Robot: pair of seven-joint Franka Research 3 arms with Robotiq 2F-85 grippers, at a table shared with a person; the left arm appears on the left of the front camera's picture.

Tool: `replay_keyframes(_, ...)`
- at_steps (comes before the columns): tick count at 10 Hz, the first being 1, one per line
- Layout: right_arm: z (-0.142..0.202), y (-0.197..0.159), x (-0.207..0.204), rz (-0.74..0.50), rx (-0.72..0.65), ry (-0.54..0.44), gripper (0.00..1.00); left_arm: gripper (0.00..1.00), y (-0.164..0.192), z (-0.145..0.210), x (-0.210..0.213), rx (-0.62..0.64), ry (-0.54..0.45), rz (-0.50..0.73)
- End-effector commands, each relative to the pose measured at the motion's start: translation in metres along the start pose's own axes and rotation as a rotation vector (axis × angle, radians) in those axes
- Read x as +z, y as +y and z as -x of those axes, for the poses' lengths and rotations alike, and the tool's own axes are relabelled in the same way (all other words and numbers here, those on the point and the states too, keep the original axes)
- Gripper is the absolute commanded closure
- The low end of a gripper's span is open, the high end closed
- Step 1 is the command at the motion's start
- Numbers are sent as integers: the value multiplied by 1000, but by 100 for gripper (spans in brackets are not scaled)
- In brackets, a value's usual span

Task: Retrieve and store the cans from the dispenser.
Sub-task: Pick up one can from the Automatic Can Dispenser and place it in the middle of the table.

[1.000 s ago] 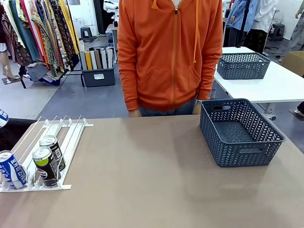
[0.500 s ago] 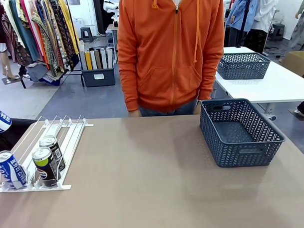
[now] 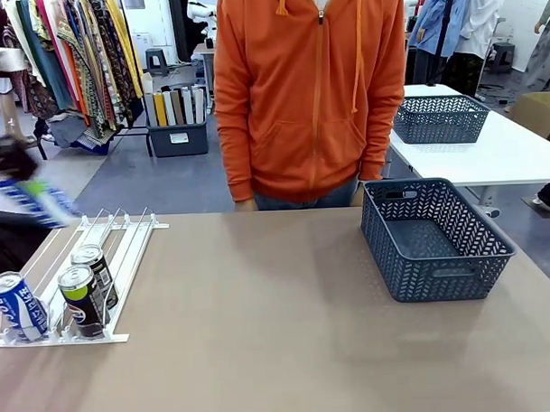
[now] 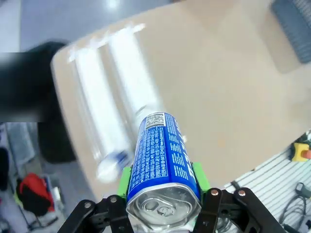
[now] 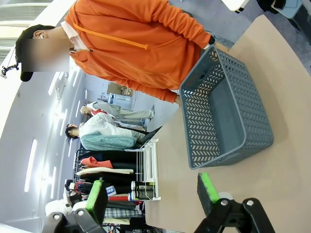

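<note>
Tan table (image 3: 280, 350), dispenser (image 3: 134, 245) at left, clothes rack (image 3: 71, 59) behind

You get bright, even overhead light in front view; soft shadows on tabletop (image 3: 289, 350), motion smear at 9 o'clock. Your left wrist view: dispenser (image 4: 97, 121) streaked with blur, blue can (image 4: 163, 158) sharp. Right wrist view warps at edges.

It looks like a clothing shop or garment showroom. A rack of colourful hung clothes (image 3: 71, 59) stands past the far left corner of the table (image 3: 280, 350), beside a grey storage bin (image 3: 178, 139). A white table (image 3: 508, 157) carries a mesh basket (image 3: 439, 119).
</note>
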State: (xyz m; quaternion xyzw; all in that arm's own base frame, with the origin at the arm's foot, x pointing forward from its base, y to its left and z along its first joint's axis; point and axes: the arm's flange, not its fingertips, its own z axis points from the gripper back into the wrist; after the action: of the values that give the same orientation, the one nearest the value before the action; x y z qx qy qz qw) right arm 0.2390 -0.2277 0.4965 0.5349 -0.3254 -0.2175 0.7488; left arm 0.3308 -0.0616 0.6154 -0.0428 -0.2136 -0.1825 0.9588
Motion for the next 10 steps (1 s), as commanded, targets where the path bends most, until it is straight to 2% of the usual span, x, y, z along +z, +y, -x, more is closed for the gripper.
replay_keyframes(1, -3, 1, -2, -25, 21, -17, 0, 100, -60, -84, -33, -110, 28, 114)
replay_keyframes(3, -3, 1, -2, -25, 21, -17, 0, 100, -174, -124, -111, -259, 171, 101)
replay_keyframes(4, -3, 1, -2, -25, 21, -17, 0, 100, -209, -125, -137, -311, 224, 59)
replay_keyframes(5, -3, 1, -2, -25, 21, -17, 0, 100, -256, -127, -178, -411, 253, 41)
replay_keyframes(6, -3, 1, -2, -25, 21, -17, 0, 100, -284, -126, -204, -482, 237, 57)
replay_keyframes(7, -3, 1, -2, -25, 21, -17, 0, 100, -301, -123, -225, -518, 217, 44)
replay_keyframes(9, -3, 1, -2, -25, 21, -17, 0, 100, -302, -114, -263, -501, 354, 122)
replay_keyframes(10, -3, 1, -2, -25, 21, -17, 0, 100, -301, -110, -275, -490, 385, 146)
